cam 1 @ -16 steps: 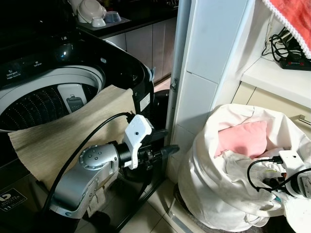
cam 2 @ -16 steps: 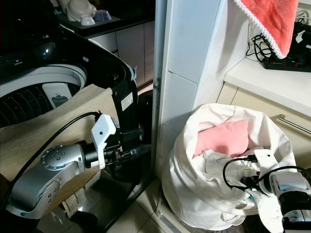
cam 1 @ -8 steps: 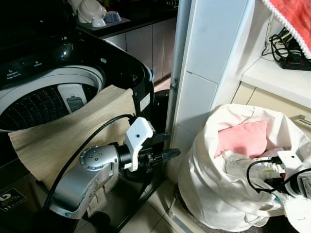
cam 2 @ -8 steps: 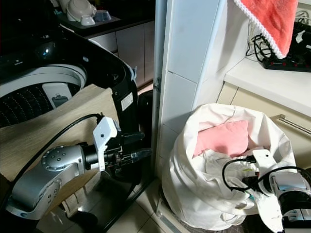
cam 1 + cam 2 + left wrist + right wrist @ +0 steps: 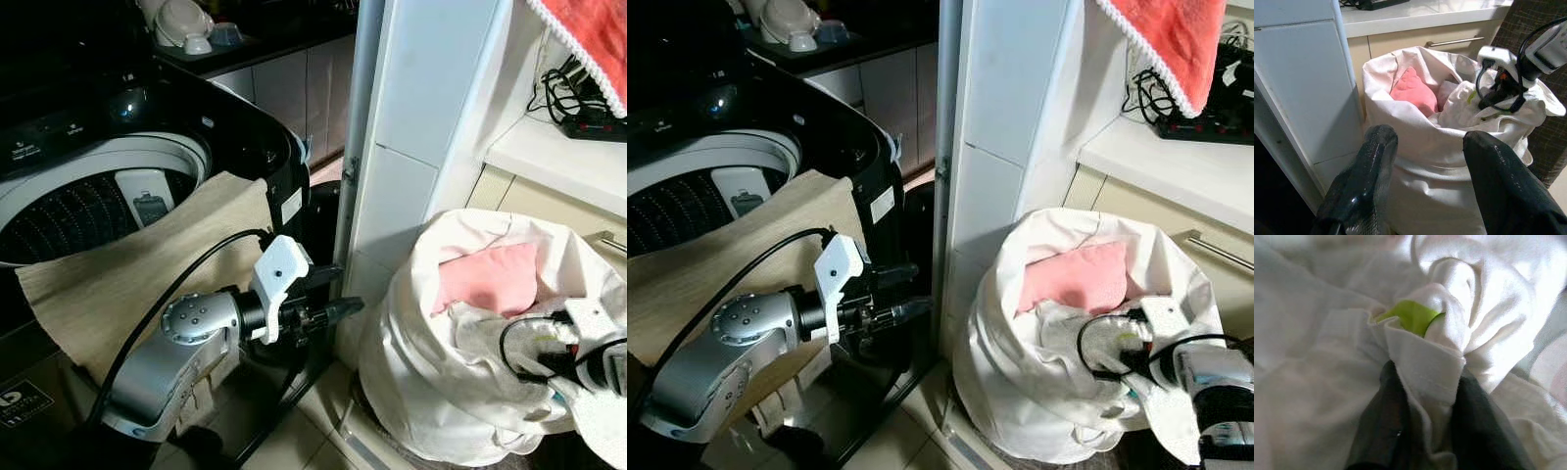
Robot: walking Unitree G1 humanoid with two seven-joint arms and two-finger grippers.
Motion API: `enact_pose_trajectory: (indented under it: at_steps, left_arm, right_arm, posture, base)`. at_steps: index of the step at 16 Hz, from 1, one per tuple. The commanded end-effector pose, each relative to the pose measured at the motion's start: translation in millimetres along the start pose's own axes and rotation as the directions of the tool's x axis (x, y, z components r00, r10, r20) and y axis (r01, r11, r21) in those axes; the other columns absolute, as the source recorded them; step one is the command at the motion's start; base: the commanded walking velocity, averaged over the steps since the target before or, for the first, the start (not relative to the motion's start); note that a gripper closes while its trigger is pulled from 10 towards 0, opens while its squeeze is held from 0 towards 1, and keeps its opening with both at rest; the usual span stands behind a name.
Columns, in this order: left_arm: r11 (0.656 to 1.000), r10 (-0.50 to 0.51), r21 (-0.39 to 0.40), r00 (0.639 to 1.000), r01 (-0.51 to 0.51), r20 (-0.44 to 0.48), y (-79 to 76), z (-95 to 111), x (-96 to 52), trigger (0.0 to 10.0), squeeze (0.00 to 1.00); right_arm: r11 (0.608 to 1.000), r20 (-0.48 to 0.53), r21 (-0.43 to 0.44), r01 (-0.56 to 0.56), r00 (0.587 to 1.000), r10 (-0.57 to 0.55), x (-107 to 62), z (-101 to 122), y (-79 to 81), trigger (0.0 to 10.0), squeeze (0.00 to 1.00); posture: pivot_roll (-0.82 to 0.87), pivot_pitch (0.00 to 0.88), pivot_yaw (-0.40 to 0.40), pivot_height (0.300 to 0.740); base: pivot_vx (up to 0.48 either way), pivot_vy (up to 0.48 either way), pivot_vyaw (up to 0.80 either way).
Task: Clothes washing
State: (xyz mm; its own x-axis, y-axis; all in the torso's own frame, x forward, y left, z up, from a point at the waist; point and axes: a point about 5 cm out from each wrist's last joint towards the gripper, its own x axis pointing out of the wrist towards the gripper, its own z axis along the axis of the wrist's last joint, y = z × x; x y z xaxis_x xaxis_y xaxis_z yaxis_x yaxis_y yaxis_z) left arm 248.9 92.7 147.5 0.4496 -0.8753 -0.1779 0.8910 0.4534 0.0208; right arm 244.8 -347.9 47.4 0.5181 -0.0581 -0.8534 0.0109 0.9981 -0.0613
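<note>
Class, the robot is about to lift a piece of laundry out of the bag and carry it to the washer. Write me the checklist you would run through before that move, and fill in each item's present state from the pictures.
1. Right tool closed on the white garment: ok, cloth is pinched between its fingers.
2. Only one garment caught: cannot tell; a green scrap sits bunched in the same fold.
3. Washer drum open to receive laundry: ok, lid is up.
4. Drum mouth unobstructed: not ok, a beige cloth lies draped over the washer's front rim.
5. Left tool out of the lifting path: ok, open, beside the laundry bag, not touching it.
6. Pink item free of the grasp: ok, it lies apart, deeper in the bag.
</note>
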Motion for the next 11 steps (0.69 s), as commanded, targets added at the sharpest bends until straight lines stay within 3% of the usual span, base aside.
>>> enact_pose_trajectory:
  at_steps: [1, 4, 5, 7, 8, 9, 10, 11]
  left_arm:
    - [0.999, 0.036, 0.015, 0.999, -0.036, 0.003, 4.2, 1, -1.2, 10.0, 0.00]
    - [0.990, 0.143, -0.010, 0.987, -0.143, 0.076, 14.3, 14, 0.5, 10.0, 0.00]
    - [0.983, 0.184, -0.001, 0.976, -0.185, 0.112, 18.7, 21, 1.4, 10.0, 0.00]
    - [0.973, 0.231, -0.044, 0.945, -0.227, 0.230, 25.5, 44, 5.3, 10.0, 0.00]
    - [0.970, 0.240, -0.033, 0.932, -0.240, 0.270, 27.1, 53, 7.2, 10.0, 0.00]
    - [0.966, 0.251, -0.023, 0.910, -0.258, 0.330, 28.8, 67, 11.7, 10.0, 0.00]
    - [0.971, 0.237, -0.063, 0.884, -0.231, 0.404, 27.5, 85, 19.9, 10.0, 0.00]
    - [0.973, 0.232, -0.091, 0.872, -0.214, 0.430, 26.8, 91, 23.1, 10.0, 0.91]
  right_arm:
    - [0.999, 0.122, 0.037, -0.022, 0.992, 0.018, -14.0, 26, -5.2, 0.0, 0.00]
    - [0.977, 0.383, 0.126, -0.174, 0.917, 0.114, -52.4, 74, -4.0, 0.0, 0.00]
    - [0.961, 0.478, 0.113, -0.253, 0.861, 0.171, -68.7, 90, 1.5, 0.0, 0.00]
    - [0.900, 0.632, -0.007, -0.437, 0.695, 0.343, -108.2, 120, 27.4, 0.0, 0.00]
    - [0.872, 0.656, -0.053, -0.486, 0.642, 0.397, -118.3, 126, 38.1, 0.0, 0.00]
    - [0.818, 0.675, -0.135, -0.559, 0.553, 0.489, -133.9, 134, 57.9, 0.0, 0.00]
    - [0.737, 0.660, -0.239, -0.631, 0.451, 0.601, -149.8, 136, 85.3, 0.0, 0.00]
    - [0.700, 0.659, -0.268, -0.662, 0.404, 0.634, -155.7, 138, 95.1, 0.0, 0.00]
  posture:
    - [-0.15, 0.000, 0.010, 0.740]
    - [-0.15, 0.000, 0.003, 0.740]
    - [-0.15, 0.000, 0.003, 0.740]
    - [-0.15, 0.000, 0.001, 0.740]
    - [-0.16, 0.000, -0.001, 0.740]
    - [-0.16, 0.000, -0.005, 0.740]
    - [-0.16, 0.000, -0.007, 0.740]
    - [-0.16, 0.000, -0.007, 0.740]
  base:
    - [0.000, 0.000, 0.00]
    - [0.000, 0.000, 0.00]
    - [0.000, 0.000, 0.00]
    - [0.000, 0.000, 0.00]
    - [0.000, 0.000, 0.00]
    - [0.000, 0.000, 0.00]
    - [0.000, 0.000, 0.00]
    - [0.000, 0.000, 0.00]
